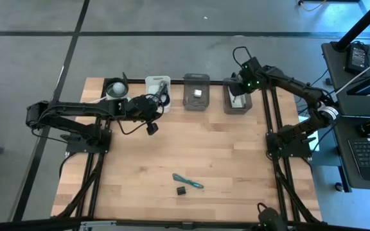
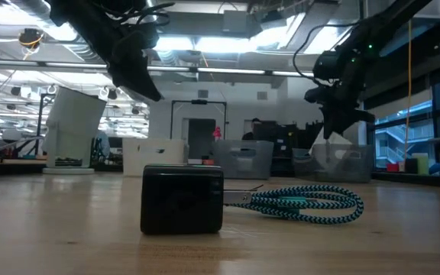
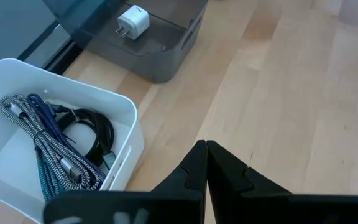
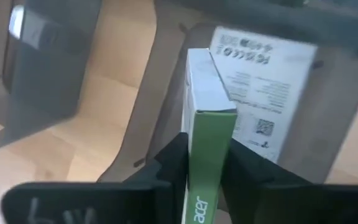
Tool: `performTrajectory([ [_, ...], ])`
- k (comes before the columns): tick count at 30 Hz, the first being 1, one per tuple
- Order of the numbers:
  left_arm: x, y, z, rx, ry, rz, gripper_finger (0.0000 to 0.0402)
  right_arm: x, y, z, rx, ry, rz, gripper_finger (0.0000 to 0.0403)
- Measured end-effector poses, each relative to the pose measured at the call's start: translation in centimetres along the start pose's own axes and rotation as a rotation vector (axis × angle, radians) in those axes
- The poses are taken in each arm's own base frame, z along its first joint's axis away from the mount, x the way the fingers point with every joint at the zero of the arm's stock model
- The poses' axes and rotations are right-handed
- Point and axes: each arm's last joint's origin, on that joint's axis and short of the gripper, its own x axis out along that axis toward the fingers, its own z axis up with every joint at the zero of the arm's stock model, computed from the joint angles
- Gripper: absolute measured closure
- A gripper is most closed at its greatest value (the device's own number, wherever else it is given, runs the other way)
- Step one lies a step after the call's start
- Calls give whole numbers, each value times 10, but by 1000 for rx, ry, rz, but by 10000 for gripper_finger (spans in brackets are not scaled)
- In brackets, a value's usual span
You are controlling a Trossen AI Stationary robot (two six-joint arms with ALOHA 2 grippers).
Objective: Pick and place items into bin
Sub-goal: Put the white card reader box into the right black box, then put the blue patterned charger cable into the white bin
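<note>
High view: the right claw [image 1: 239,86] hangs over the grey bin [image 1: 237,102] at upper right, pinching a green-and-white box [image 4: 207,155] edge-down, probably so it slips in beside the printed card [image 4: 263,59] already there. The left claw [image 1: 151,122], fingers pressed together and empty, sits just beside the white bin [image 1: 157,81] of glossy coiled cables [image 3: 55,149]. A braided teal tie [image 1: 188,181] and matte black block [image 1: 181,190] wait on the wooden counter [image 1: 172,147], lower centre.
</note>
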Motion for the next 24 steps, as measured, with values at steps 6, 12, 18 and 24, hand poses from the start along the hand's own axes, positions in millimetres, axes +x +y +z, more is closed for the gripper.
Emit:
performTrajectory([
  [6, 0, -1, 0, -19, 5, -22, 399, -12, 2, 8, -7, -19, -60, 274],
  [12, 0, -2, 0, -36, 6, -30, 399, -22, 6, 14, -29, -34, -59, 239],
  [18, 0, -2, 0, -61, 7, -33, 399, -37, 9, 19, -26, -3, -68, 223],
  [24, 0, -2, 0, -60, 7, -33, 399, -59, 24, 8, -72, 7, -30, 232],
])
